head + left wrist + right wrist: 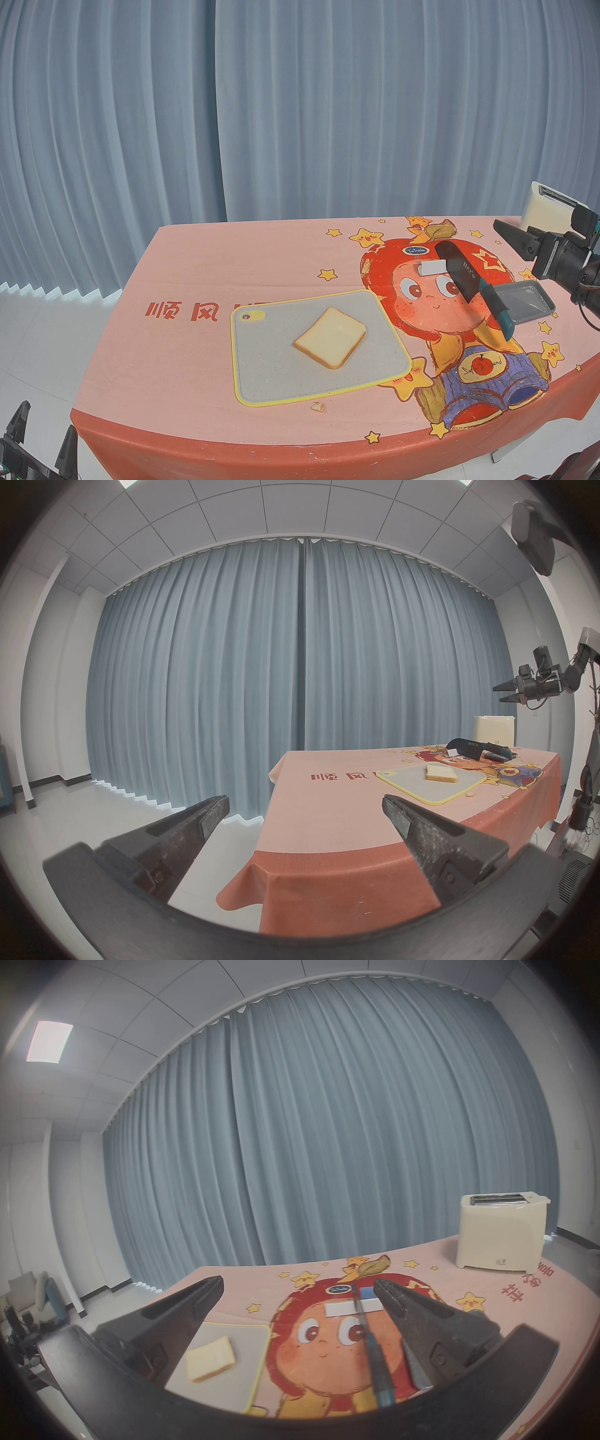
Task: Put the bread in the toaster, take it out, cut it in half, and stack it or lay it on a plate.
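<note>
On cutting board point(269, 369), approx. mid-surface, bread slice point(330, 337) is seen lying flat, whole, uncut, corners set diagonal to board edges. Board is laid on pink cartoon-print tablecloth point(187, 350), yellow rim, hang-hole at its left far corner. Small crumb point(318, 407) is noted on cloth just off board's near edge.

To right of board: knife point(478, 290), black blade, teal handle, placed apart from board. Blade end is propped on small white block point(431, 268); handle end is overlapped onto edge of grey tray point(531, 299). Tray is set further right of board than knife.

Well right of board and beyond it, at table's far right corner: cream toaster point(549, 209), upright, slots up.

Right gripper point(297, 1284) is held raised, well right of board, above tray/toaster area; jaws are spread, nothing gripped. Left gripper point(306, 800) is held low, off table, left of board and nearer than it; jaws likewise spread, nothing gripped.

Behind board and table: blue-grey curtain point(300, 106), wall to wall.
</note>
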Robot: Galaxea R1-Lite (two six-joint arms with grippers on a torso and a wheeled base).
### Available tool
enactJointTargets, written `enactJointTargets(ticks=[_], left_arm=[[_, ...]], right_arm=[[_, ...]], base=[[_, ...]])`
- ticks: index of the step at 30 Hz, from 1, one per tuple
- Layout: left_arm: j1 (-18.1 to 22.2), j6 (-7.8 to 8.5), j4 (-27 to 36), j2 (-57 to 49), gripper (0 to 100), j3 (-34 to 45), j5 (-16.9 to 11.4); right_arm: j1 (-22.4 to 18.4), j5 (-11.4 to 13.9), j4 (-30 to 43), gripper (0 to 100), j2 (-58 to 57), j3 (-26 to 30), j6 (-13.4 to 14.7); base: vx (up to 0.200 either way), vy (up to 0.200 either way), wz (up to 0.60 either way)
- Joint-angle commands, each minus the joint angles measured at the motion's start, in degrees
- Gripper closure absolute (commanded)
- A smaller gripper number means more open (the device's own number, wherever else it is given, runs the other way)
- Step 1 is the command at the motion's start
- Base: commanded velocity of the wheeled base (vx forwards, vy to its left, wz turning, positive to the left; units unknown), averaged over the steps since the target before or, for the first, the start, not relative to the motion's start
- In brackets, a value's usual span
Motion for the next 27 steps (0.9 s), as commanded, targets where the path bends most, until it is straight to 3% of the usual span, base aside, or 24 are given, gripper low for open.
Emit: enactJointTargets(ticks=[1,13,19,27], left_arm=[[0.00,-0.06,-0.01,-0.14,0,1.01,0.02],[0.00,-0.06,-0.01,-0.14,0,1.01,0.02],[0.00,-0.06,-0.01,-0.14,0,1.01,0.02],[0.00,-0.06,-0.01,-0.14,0,1.01,0.02]], right_arm=[[-6.97,4.03,0.68,0,4.68,-1.36,-1.22],[-10.93,4.56,1.29,0,6.35,-1.09,-2.80],[-12.86,7.37,0.50,0,6.88,-1.09,-2.89],[-15.23,7.64,0.59,0,6.70,-1.97,-3.24]], base=[[0.000,0.000,0.00],[0.000,0.000,0.00],[0.000,0.000,0.00],[0.000,0.000,0.00]])
